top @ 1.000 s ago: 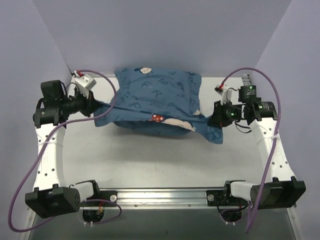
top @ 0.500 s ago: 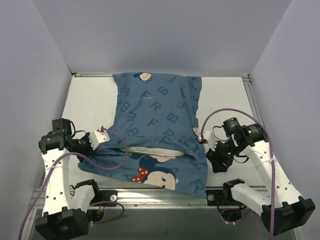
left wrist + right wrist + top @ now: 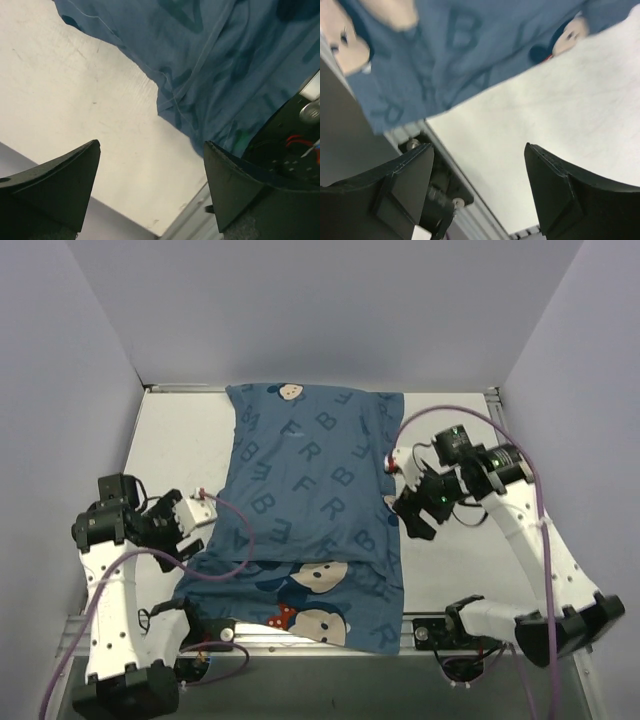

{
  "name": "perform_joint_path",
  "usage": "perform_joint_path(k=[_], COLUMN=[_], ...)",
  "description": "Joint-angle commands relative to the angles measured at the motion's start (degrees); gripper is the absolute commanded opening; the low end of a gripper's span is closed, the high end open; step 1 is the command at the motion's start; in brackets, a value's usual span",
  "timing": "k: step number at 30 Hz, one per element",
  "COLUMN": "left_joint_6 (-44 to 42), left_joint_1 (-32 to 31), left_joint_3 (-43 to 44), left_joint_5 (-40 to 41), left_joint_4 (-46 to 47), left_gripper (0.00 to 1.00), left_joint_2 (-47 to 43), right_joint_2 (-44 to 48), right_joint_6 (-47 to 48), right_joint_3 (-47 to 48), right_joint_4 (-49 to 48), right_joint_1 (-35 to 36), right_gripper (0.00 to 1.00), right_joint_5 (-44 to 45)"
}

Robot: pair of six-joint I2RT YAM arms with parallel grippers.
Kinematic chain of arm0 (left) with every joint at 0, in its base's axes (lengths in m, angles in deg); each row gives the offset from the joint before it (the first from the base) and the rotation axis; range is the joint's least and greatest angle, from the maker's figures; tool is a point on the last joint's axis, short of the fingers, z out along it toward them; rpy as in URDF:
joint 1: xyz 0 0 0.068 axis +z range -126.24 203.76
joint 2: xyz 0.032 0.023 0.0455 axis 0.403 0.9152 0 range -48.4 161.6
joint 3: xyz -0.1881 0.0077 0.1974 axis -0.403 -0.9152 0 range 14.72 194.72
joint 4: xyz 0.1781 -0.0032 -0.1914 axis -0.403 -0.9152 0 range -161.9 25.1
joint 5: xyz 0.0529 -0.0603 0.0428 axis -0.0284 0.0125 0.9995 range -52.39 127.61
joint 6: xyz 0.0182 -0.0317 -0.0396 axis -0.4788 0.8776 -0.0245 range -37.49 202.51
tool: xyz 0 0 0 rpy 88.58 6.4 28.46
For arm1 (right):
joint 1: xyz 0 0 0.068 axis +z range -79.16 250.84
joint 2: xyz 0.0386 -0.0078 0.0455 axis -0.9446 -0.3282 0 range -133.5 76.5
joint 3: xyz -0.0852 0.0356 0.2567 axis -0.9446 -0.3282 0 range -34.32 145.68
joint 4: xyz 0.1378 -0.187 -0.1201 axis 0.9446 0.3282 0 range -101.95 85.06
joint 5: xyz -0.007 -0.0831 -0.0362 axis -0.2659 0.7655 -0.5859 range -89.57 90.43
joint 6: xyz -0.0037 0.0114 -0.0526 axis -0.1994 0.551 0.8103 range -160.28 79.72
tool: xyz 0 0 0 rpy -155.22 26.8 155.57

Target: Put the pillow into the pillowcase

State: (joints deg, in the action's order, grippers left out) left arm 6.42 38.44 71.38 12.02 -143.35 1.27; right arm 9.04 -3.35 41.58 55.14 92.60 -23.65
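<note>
Overhead view with both wrist views. The pillowcase (image 3: pixel 315 480), blue with darker letters and mouse faces, lies lengthwise down the middle of the bench (image 3: pixel 180 440). Its far end is close to the back wall, and its near end is folded over and drapes past the bench's near edge. One mouse face with a red polka-dot bow (image 3: pixel 278 615) shows on this near flap. The pillow is not visible, and the far part of the case looks plump. The left end effector (image 3: pixel 200 520) sits at the case's left edge, level with the fold. In its wrist view its fingers (image 3: pixel 60 185) are spread, with only cloth and bare bench between them. The right end effector (image 3: pixel 408 518) is just beside the case's right edge, its fingers (image 3: pixel 560 195) likewise apart and holding nothing.
</note>
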Motion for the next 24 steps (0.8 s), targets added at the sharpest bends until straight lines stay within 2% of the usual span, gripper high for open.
perform_joint_path(k=[1, 3, 4, 6, 7, 8, 9, 10, 13, 15, 20, 24], left_joint_6=[19.85, 28.59, 36.55, 43.19, 50.45, 53.91, 56.73, 61.72, 69.40, 72.13, 72.93, 73.72], left_joint_1=[-0.61, -3.58, -4.39, -7.97, -10.09, -12.54, -19.01, -21.59, -27.49, -27.95, -28.12, -30.32], left_joint_3=[9.92, 13.02, 15.38, 16.11, 15.76, 14.45, 14.00, 13.48, 12.60, 12.77, 13.91, 16.63], left_joint_5=[-10.61, -13.43, -14.05, -16.43, -15.65, -11.81, -9.68, -7.14, -3.43, -2.81, -0.96, -0.26], left_joint_4=[-0.50, 3.55, 7.57, 11.90, 18.53, 21.99, 24.81, 29.37, 34.31, 35.65, 37.50, 36.53], left_gripper=[0.92, 0.92, 0.92, 0.90, 0.89, 0.89, 0.89, 0.88, 0.85, 0.82, 0.83, 0.78], left_joint_2=[9.54, 17.51, 19.65, 23.43, 23.98, 24.42, 25.29, 26.00, 30.56, 33.89, 37.33, 47.67], right_joint_2=[-12.99, -18.38, -24.06, -29.63, -34.62, -36.93, -39.13, -42.54, -46.69, -47.85, -47.07, -43.64], right_joint_6=[-9.58, -14.40, -15.21, -16.01, -15.57, -15.31, -14.87, -13.56, -11.71, -10.83, -12.40, -13.72], right_joint_3=[10.44, 16.27, 22.13, 28.49, 33.39, 35.26, 36.59, 37.38, 34.77, 30.90, 19.75, 7.97], right_joint_4=[-9.59, -14.15, -15.14, -16.81, -16.99, -17.08, -17.34, -17.69, -20.32, -21.03, -21.30, -21.56], right_joint_1=[-0.23, -0.14, -0.14, 0.38, 0.56, 0.83, 1.26, 1.36, 1.62, 1.62, 1.71, 2.94], right_gripper=[0.73, 0.70, 0.70, 0.66, 0.65, 0.64, 0.62, 0.61, 0.57, 0.57, 0.56, 0.55], right_joint_5=[-2.11, -2.47, -3.08, -3.43, -3.96, -4.31, -4.49, -4.49, -2.91, -1.60, -2.02, -4.92])
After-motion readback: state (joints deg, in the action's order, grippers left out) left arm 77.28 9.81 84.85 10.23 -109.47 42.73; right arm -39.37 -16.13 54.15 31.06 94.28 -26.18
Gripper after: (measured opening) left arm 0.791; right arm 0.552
